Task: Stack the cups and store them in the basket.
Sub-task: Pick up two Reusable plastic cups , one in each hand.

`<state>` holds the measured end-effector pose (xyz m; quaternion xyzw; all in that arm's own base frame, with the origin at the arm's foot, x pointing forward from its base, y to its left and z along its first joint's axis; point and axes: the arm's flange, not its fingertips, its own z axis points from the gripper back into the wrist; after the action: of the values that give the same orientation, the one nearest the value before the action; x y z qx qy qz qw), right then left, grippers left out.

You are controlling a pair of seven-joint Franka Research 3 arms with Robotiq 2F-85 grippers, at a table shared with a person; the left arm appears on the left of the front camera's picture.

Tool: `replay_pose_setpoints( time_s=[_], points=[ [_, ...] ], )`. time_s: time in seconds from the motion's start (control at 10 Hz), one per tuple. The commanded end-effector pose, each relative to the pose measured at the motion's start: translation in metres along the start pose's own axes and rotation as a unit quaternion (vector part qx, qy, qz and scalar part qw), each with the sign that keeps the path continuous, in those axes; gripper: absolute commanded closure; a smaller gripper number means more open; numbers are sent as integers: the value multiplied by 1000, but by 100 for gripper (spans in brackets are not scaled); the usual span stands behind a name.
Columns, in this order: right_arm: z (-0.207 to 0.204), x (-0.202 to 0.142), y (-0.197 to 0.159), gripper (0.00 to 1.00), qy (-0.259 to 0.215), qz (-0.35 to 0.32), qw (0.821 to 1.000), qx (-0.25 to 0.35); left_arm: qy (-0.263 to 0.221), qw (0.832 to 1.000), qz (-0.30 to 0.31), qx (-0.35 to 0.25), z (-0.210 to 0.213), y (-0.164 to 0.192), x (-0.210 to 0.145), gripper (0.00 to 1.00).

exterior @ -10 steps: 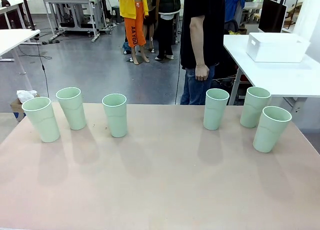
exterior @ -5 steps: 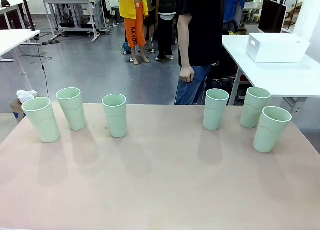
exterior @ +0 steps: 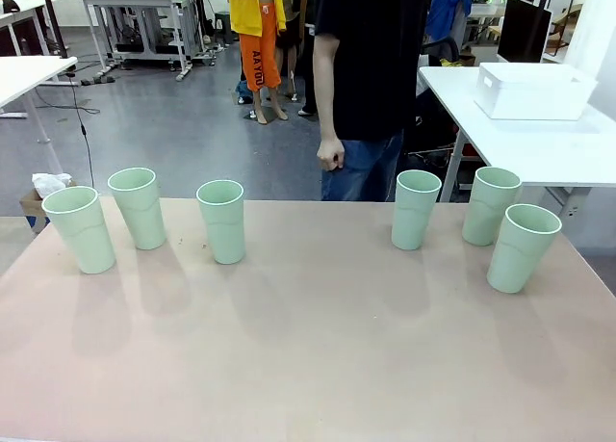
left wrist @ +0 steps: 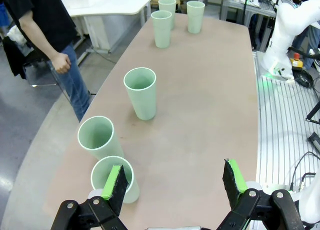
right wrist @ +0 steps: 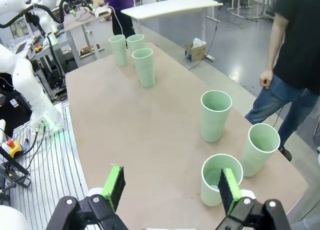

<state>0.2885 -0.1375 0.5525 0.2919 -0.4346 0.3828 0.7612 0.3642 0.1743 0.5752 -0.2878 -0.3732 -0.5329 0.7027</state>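
Observation:
Several pale mint-green cups stand upright and apart along the far half of the brown table [exterior: 308,365]. Three are on the left: cup [exterior: 79,228], cup [exterior: 138,207] and cup [exterior: 222,221]. Three are on the right: cup [exterior: 416,209], cup [exterior: 491,205] and cup [exterior: 521,247]. The white basket [exterior: 534,90] sits on a separate white table at the back right. My left gripper [left wrist: 175,179] is open above the table, its one pad in front of the nearest cup [left wrist: 114,177]. My right gripper [right wrist: 172,186] is open too, with a cup [right wrist: 220,179] just behind its right pad.
A person in a black shirt stands at the far edge near the middle, one hand [exterior: 330,155] hanging down. The white table [exterior: 577,143] under the basket lies beyond the right corner. Between the two cup groups the tabletop is bare.
The person has stepped toward the picture's left along the far edge. The cups have not moved.

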Motion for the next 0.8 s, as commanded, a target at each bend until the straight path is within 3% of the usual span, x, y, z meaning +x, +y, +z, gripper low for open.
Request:
replay_pose_setpoints(
  time_s=[0.0, 0.7],
  points=[
    [1, 4, -2, 0, -11, 12, 1000, 3, -5, 1000, -5, -2, 1, -1, 0, 0],
    [1, 4, -2, 0, -11, 12, 1000, 3, -5, 1000, -5, -2, 1, -1, 0, 0]
  ],
)
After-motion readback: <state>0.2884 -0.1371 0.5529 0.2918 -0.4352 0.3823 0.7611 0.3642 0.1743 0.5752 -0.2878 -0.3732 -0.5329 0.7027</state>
